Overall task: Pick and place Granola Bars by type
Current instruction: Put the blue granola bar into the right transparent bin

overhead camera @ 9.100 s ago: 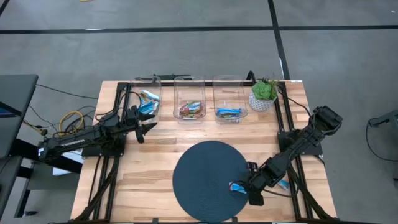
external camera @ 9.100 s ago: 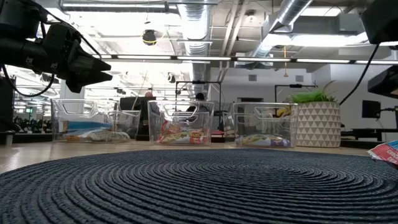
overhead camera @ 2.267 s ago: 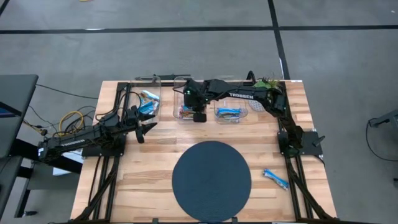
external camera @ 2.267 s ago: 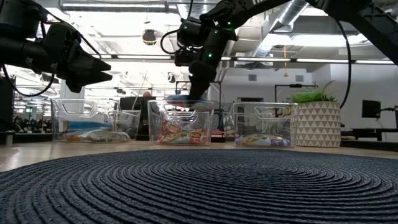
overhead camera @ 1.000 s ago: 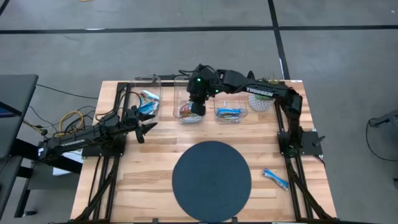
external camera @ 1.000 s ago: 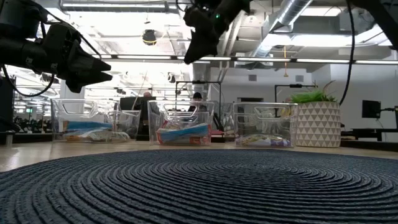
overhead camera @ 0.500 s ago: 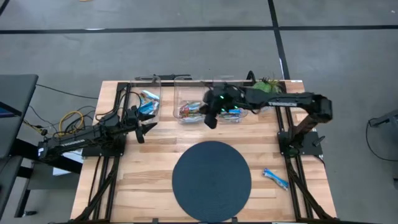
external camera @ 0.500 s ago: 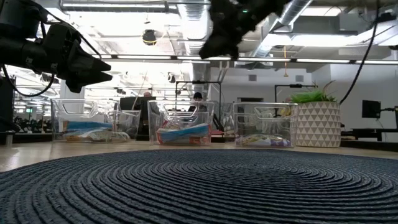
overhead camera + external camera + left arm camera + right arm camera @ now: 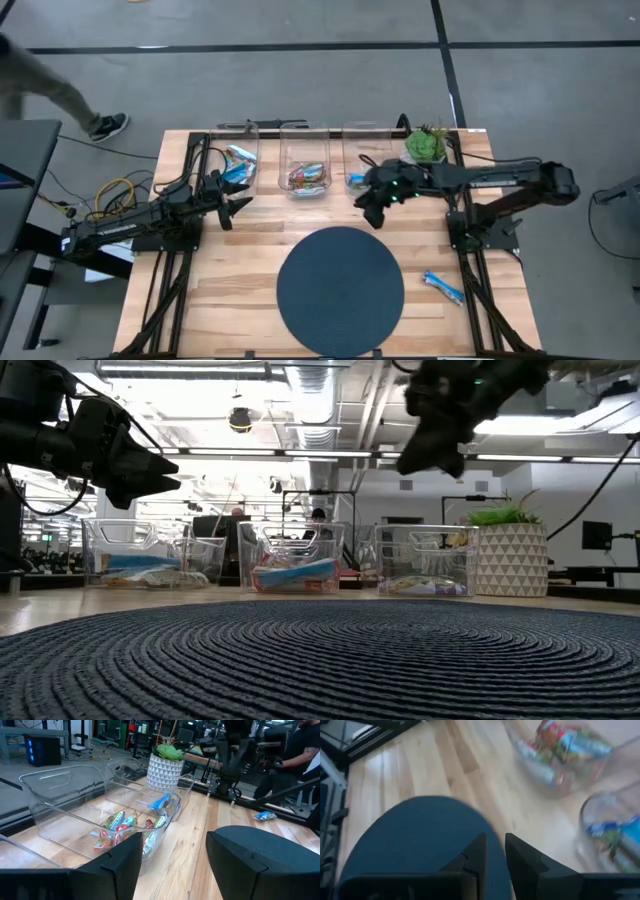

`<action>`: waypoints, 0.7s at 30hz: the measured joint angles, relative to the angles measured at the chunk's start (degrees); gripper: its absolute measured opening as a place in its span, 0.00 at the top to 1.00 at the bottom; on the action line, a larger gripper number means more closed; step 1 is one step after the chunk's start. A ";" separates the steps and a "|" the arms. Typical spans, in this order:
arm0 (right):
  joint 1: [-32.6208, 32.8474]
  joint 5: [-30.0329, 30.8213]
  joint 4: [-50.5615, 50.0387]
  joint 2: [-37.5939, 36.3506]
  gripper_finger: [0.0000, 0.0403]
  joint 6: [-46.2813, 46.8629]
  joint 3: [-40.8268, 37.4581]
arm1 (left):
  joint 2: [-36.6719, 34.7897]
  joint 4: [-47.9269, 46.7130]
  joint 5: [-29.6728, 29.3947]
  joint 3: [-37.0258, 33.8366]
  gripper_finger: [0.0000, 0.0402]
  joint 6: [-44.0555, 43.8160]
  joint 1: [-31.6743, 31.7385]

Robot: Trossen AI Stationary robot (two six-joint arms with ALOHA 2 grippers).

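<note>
Granola bars sorted in three clear bins along far edge of wooden surface: left bin holds blue bars, middle bin multicoloured bars with one blue bar on top, right bin blue bars. One loose blue bar lies on surface right of round dark mat. Right gripper over surface in front of right bin, jaws nearly closed, empty. Left gripper near left bin, jaws open, empty. Potted plant beside right bin.
</note>
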 joint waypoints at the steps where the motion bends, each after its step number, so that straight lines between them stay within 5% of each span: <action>1: 0.60 0.00 -0.07 -1.00 0.85 0.94 -1.02 | 0.01 0.01 0.00 0.00 0.47 0.08 0.01; 21: 16.50 1.62 -32.87 -13.10 0.81 10.54 -7.47 | 0.02 0.02 0.02 0.00 0.47 0.08 0.02</action>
